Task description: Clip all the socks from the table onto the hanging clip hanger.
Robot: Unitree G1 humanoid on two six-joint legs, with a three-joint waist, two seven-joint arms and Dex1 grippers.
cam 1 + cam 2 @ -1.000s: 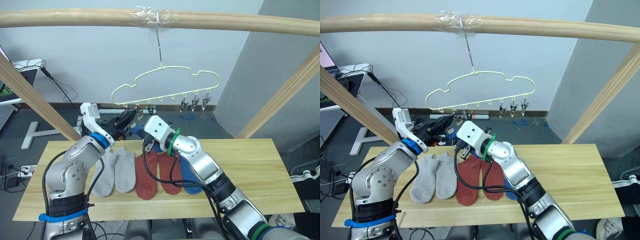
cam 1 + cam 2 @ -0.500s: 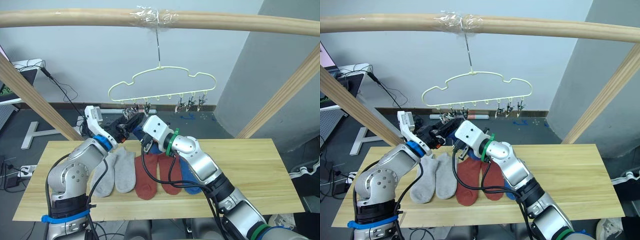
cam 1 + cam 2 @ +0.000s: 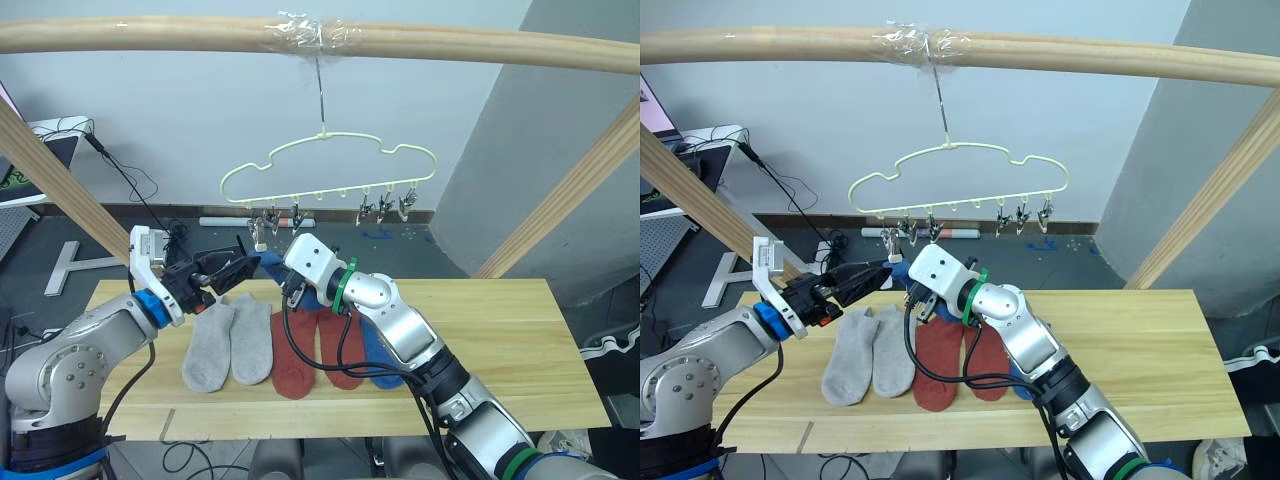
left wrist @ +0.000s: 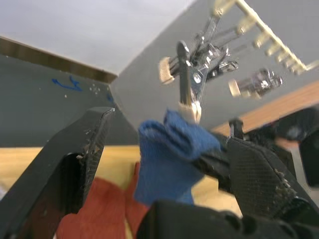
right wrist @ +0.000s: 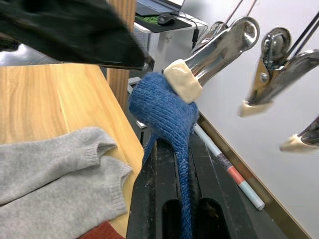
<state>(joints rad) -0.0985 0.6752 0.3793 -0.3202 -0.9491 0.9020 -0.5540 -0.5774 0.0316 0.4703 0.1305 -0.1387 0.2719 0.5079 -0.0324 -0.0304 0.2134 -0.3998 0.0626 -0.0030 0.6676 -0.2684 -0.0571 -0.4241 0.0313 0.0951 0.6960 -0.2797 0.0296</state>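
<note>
The pale yellow clip hanger (image 3: 330, 165) hangs by its hook from the top pole. One of its leftmost clips (image 4: 187, 84) bites the top edge of a blue sock (image 4: 169, 154). My right gripper (image 5: 175, 149) is shut on that blue sock (image 5: 164, 109) just below the clip. My left gripper (image 3: 238, 262) stands open to the left of the sock, a finger (image 4: 75, 154) on either side of it, apart from it. On the table (image 3: 500, 330) lie two grey socks (image 3: 230, 340), two rust red socks (image 3: 295, 355) and another blue sock (image 3: 380, 360), partly under my right arm.
A round wooden pole (image 3: 150, 35) runs across the top, with slanted poles at the left (image 3: 60, 190) and right (image 3: 560, 200). Further clips (image 3: 385, 205) hang free on the hanger's right side. Cables and a white stand lie on the floor behind the table.
My left gripper has opened and its arm has drawn back down and to the left, away from the clip. The right gripper keeps its hold on the blue sock. The hanger swung slightly.
</note>
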